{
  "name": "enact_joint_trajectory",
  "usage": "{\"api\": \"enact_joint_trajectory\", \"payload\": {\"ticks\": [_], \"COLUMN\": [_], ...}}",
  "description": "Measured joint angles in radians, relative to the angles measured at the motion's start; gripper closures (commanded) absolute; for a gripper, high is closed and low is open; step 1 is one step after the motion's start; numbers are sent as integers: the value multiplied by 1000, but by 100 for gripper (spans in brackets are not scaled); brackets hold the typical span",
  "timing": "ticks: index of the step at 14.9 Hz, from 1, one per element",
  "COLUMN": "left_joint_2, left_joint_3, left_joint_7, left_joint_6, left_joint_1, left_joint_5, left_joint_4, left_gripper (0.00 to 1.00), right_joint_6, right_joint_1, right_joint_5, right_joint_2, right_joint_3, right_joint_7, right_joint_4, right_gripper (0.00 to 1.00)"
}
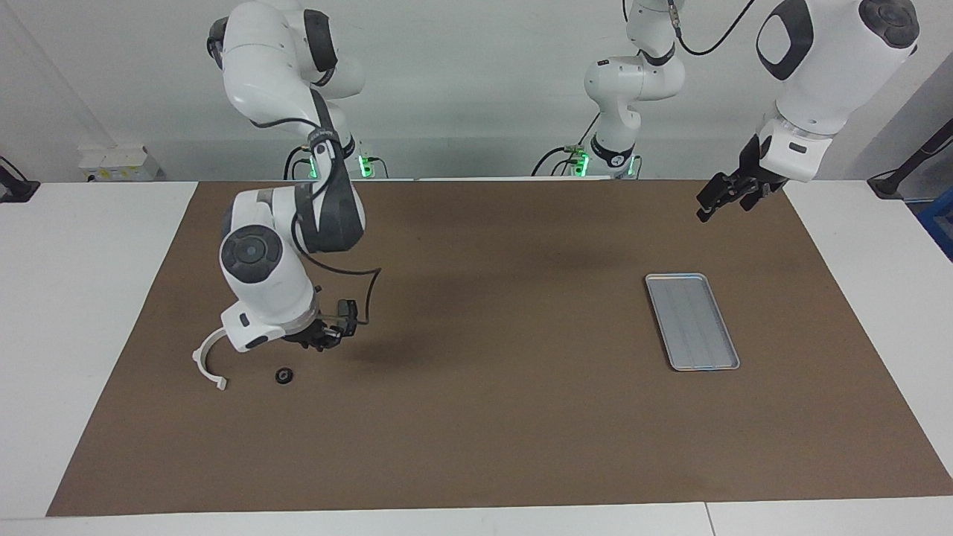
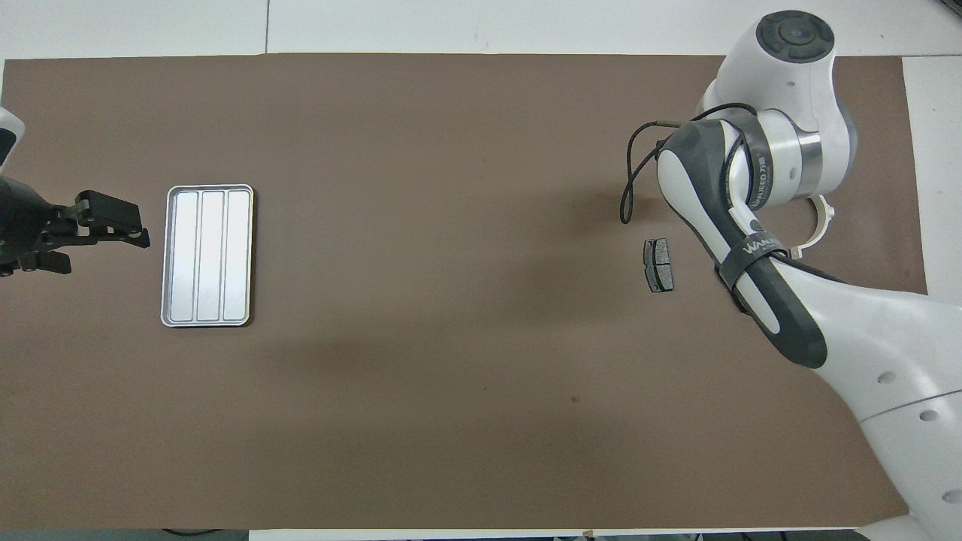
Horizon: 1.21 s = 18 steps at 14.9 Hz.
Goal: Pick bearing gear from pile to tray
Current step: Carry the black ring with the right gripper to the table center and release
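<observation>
1. Where the right arm bends low over its end of the brown mat [image 1: 476,417], the right gripper [image 1: 322,336] sits just above the pile, and its own wrist hides the fingers, so I cannot tell how wide they stand or whether they hold anything.
2. The white arc [image 1: 207,363] lies partly under that wrist, toward the mat's edge.
3. A small black round piece [image 1: 284,375] rests on the mat just beside the gripper, between it and the arc's free end, touching neither.
4. In the overhead view one grey pad [image 2: 658,264] lies in the open, nearer the table's middle than the arm; the arm's forearm covers the rest of the pile there.
5. The tray [image 1: 691,321] sits well apart at the left arm's end of the mat, with nothing in it.
6. The left gripper [image 1: 718,197] waits in the air over the mat's edge near the tray, fingers fully open and holding nothing.
</observation>
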Motion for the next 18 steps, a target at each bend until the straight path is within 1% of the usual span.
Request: {"api": "enact_joint_trajectory", "payload": {"ticks": [2, 3, 6, 8, 9, 13, 15, 18], "left_joint_2": [0, 0, 0, 0, 0, 0, 0, 0], "left_joint_3": [0, 0, 0, 0, 0, 0, 0, 0], "left_joint_7": [0, 0, 0, 0, 0, 0, 0, 0], "left_joint_6": [0, 0, 0, 0, 0, 0, 0, 0], "left_joint_1": [0, 0, 0, 0, 0, 0, 0, 0], "left_joint_5": [0, 0, 0, 0, 0, 0, 0, 0], "left_joint_4": [0, 0, 0, 0, 0, 0, 0, 0], "left_gripper": [0, 0, 0, 0, 0, 0, 0, 0], "right_joint_6": [-108, -128, -106, -66, -34, 112, 183, 316], "right_joint_1": [31, 59, 167, 213, 236, 318, 364, 421], "right_joint_5": [1, 3, 5, 5, 7, 7, -18, -82], "right_joint_2": [-45, -58, -64, -57, -48, 6, 60, 162], "right_joint_3": [42, 59, 122, 169, 178, 181, 180, 178], "right_joint_7": [55, 126, 446, 642, 722, 953, 1051, 1175], "right_joint_4": [51, 67, 89, 89, 88, 61, 42, 27], "right_gripper": [100, 100, 100, 100, 100, 100, 100, 100]}}
